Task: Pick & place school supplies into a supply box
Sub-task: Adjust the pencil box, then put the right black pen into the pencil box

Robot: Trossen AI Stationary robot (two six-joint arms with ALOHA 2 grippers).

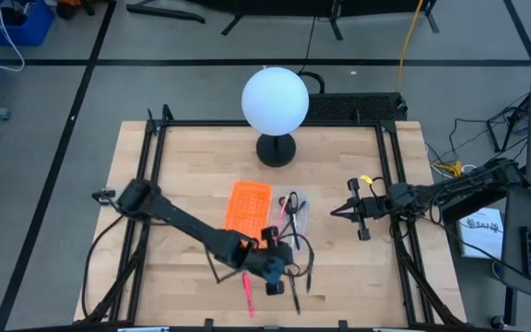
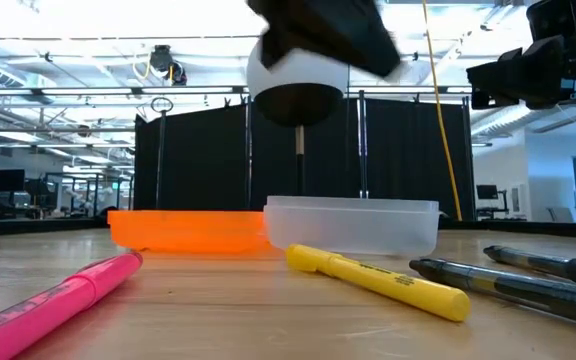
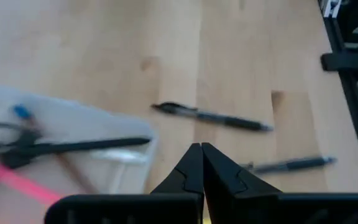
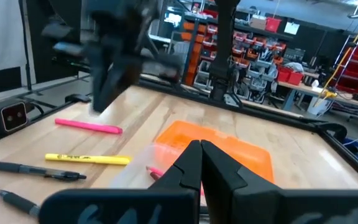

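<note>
The clear supply box (image 1: 295, 218) lies on the table beside the orange perforated piece (image 1: 247, 205). In the left wrist view the box (image 3: 73, 124) holds a pink pencil (image 3: 17, 179), dark scissors (image 3: 11, 146) and a black pen (image 3: 86, 146). A pink marker (image 2: 58, 295), a yellow marker (image 2: 378, 280) and two black pens (image 2: 508, 285) lie flat on the wood near the front edge. My left gripper (image 3: 201, 155) hovers shut above the table, near the box's front end, holding nothing. My right gripper (image 4: 199, 149) is shut and waits at the table's right side (image 1: 335, 212).
A lamp with a white globe (image 1: 275, 100) stands on a dark round base (image 1: 275, 149) at the far middle of the table. A black frame rail (image 1: 390, 184) runs along the right side. Bare wood lies to the left of the orange piece.
</note>
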